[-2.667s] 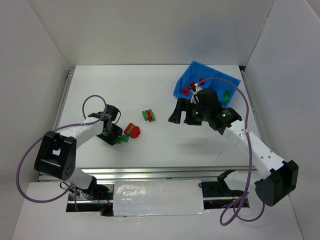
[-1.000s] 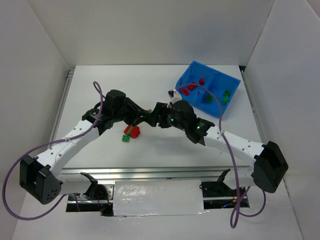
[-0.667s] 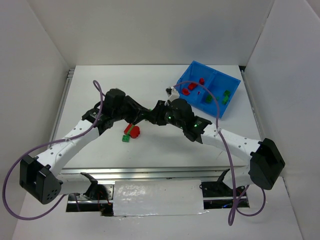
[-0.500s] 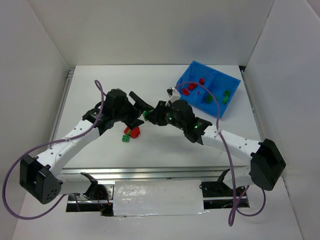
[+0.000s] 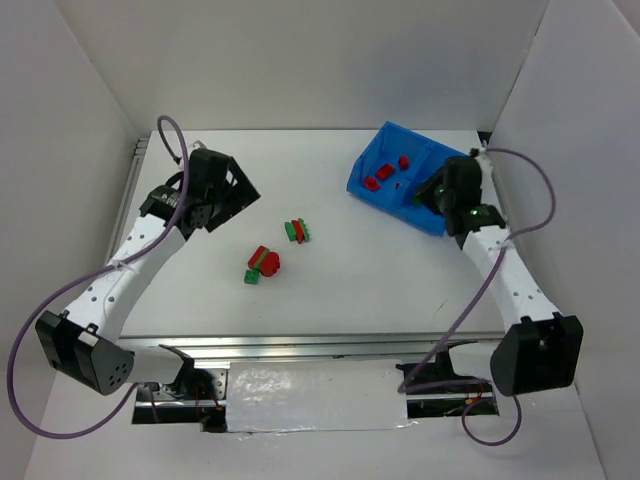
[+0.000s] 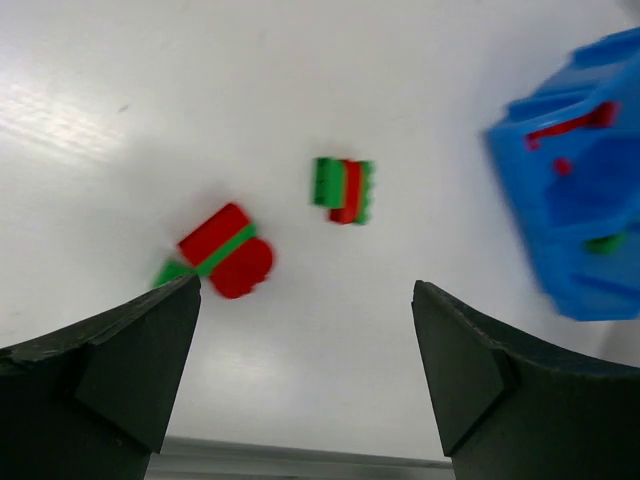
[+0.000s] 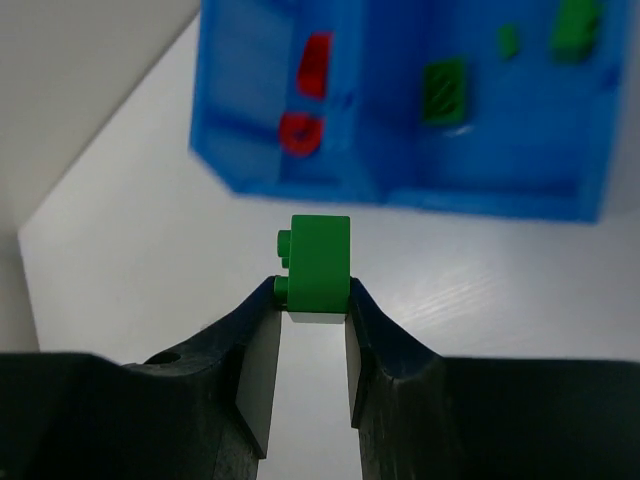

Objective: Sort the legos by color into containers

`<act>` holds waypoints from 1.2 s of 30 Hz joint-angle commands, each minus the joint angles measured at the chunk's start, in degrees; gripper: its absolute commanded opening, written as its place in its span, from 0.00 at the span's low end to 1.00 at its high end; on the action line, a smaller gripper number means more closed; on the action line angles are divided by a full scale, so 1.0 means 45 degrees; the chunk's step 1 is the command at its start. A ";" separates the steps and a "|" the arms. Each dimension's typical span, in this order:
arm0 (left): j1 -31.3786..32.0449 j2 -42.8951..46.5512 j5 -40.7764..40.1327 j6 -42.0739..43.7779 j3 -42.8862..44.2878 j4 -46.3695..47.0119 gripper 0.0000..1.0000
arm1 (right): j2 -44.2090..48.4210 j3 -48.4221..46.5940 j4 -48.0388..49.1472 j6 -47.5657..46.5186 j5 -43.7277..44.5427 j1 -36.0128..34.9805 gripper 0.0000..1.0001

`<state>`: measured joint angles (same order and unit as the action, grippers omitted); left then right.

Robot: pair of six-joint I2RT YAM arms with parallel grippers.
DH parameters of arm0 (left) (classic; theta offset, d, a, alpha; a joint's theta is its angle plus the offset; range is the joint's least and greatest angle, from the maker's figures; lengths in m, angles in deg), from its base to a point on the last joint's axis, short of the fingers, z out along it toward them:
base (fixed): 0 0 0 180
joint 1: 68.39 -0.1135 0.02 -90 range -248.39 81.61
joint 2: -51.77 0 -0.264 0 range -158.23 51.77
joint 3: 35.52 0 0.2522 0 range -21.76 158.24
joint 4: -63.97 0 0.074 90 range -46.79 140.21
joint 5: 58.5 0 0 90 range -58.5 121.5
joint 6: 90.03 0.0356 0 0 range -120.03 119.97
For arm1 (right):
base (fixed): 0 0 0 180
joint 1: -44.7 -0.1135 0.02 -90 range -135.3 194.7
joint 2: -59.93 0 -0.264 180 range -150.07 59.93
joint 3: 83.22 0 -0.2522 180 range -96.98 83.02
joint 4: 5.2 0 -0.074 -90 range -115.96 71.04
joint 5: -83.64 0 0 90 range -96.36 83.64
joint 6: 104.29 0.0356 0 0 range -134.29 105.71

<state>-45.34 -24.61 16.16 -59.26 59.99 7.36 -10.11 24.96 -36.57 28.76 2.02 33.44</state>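
Legos (image 5: 296,230) in 2 colours are split between the table (image 5: 190,300) and the blue bin (image 7: 480,200). 1 green brick (image 7: 320,262) is pinched by its lower end in the right gripper (image 7: 312,300), jaws narrow, studs facing left in the wrist view.

The bin sits at the far right of the table, just ahead of that brick. Its right compartment (image 7: 520,130), holding green pieces (image 7: 443,90), lies ahead and to the right. The left compartment (image 7: 250,90), with red pieces (image 7: 315,65), lies ahead and to the left. With the divider (image 7: 380,90) between them, I judge the drop needs a short carry forward and rightward over the near wall.

The left gripper (image 6: 305,370) stands wide and empty, well apart at the far left. Between the arms, a green-red stack (image 6: 342,190) and a red-and-green cluster (image 6: 225,250) wait unsorted, nearer the left arm and out of the right arm's way.
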 commanded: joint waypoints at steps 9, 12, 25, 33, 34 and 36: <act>-0.0141 0.0741 0.0923 0.3744 -0.3634 -0.0323 0.99 | -0.6031 -0.7266 -0.4505 -0.1792 0.0694 0.4379 0.09; -0.0122 0.1074 0.1415 0.3961 -0.4436 0.0381 0.99 | -0.7226 -0.8773 -0.4915 -0.2026 0.0364 0.4515 0.19; -0.0122 0.1096 0.2137 0.4626 -0.6271 0.1729 0.98 | -0.7897 -1.1454 -0.6341 -0.2808 -0.1706 0.4321 1.00; -0.0122 -0.0193 0.2470 0.4371 -0.7269 0.2859 0.87 | -0.4087 -0.6983 -0.4469 -0.3024 -0.3502 0.2060 1.00; -0.0122 -0.0601 0.2528 0.4507 -0.7231 0.3036 0.85 | -0.3620 -0.6767 -0.4428 -0.2965 -0.3697 0.1823 1.00; -0.0083 -0.1032 0.2626 0.4586 -0.7095 0.3426 0.81 | -0.3362 -0.6492 -0.4427 -0.2887 -0.3971 0.1161 0.99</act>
<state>-45.87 -27.17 26.55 -39.23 27.19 17.74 -28.91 -5.60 -60.72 16.08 -12.23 41.83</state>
